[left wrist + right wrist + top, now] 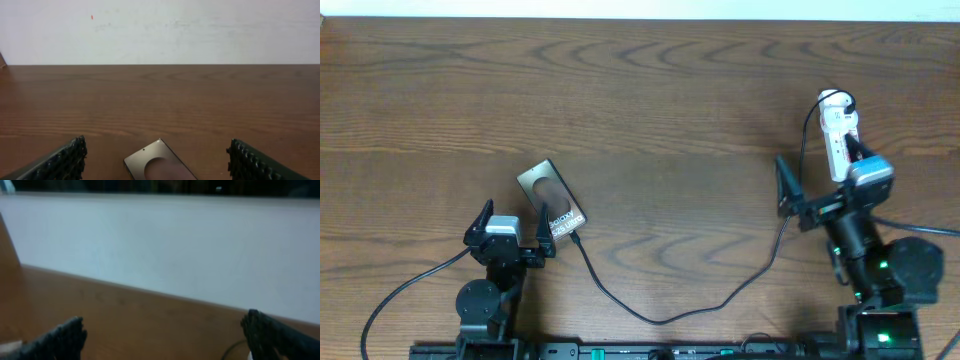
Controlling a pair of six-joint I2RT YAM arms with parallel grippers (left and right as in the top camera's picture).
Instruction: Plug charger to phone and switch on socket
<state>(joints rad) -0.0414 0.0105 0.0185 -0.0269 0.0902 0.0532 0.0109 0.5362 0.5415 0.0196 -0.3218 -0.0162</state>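
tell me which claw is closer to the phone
The left claw: the phone lies just ahead of it, showing at the bottom of its wrist view. The right claw sits far off, beside the white socket.

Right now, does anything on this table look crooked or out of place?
Only mildly. The phone lies askew, diagonal to the edges of the table, and the charger cable sags in a loose curve from it toward the white power strip. Nothing looks spilled or broken.

Looks like a lab bench — wooden table (670, 120), plain white wall (200, 30).
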